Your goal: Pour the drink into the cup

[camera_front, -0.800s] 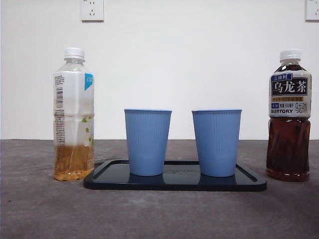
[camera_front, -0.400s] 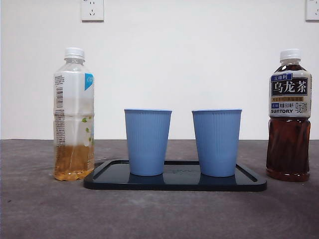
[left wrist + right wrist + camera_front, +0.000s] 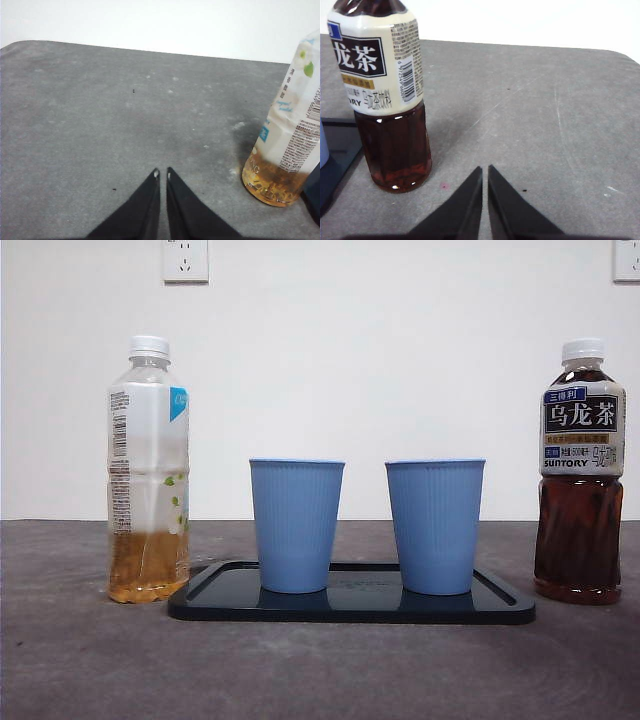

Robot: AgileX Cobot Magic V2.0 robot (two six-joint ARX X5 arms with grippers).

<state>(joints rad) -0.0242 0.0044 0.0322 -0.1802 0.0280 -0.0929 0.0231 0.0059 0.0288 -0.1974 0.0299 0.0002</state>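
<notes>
Left hand is hovering with jaws pressed together over bare desk, the pale tea bottle just off to one side. Right hand, jaws pressed together too, is waiting near the dark oolong bottle. Out front, both blue cups are standing on the black tray, both bottles are capped. Nothing's gripped, nothing's poured: the whole job is looking ahead of us.

bottles flank tray, narrow gap between cups, open table in front
</notes>
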